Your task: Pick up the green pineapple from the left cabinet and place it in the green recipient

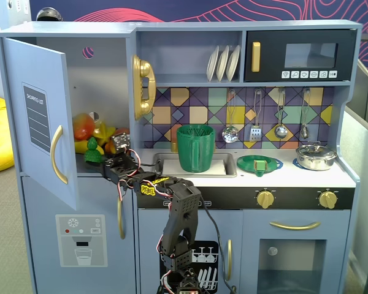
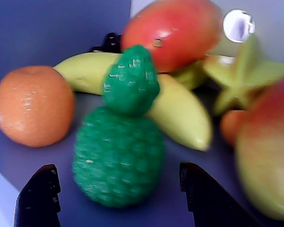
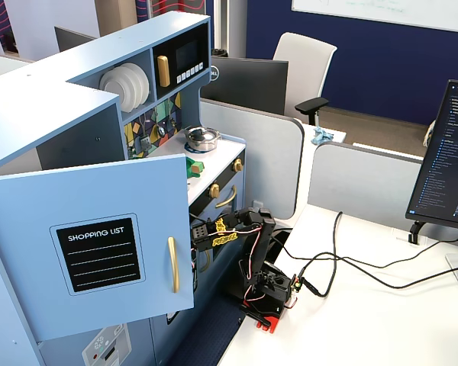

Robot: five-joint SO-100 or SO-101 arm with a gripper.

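The left cabinet (image 1: 73, 98) stands at the left of a fixed view with its door (image 1: 40, 116) swung wide toward the camera, the gold handle (image 1: 56, 154) at the door's lower right. On the shelf inside, the green pineapple (image 1: 92, 150) sits upright at the front edge, ahead of a heap of other toy fruit.

In the wrist view the pineapple (image 2: 120, 142) fills the middle of the frame. The jaws (image 2: 118, 189) are spread apart, one dark tip low at the left and one low at the right, each clear of the pineapple's body with a strip of bare shelf between. An orange (image 2: 33, 105) lies at the left, a banana (image 2: 173, 106) runs behind the pineapple's crown, a red mango (image 2: 173, 30) sits above it, and a star fruit (image 2: 244, 71) is at the right. A second large fruit (image 2: 267, 156) crowds the right edge, near the right tip.

The green cup (image 1: 195, 147) stands in the sink (image 1: 165, 164) on the counter (image 1: 288, 174), well to the right of the cabinet, its rim open. A green plate (image 1: 258, 163) lies farther right.
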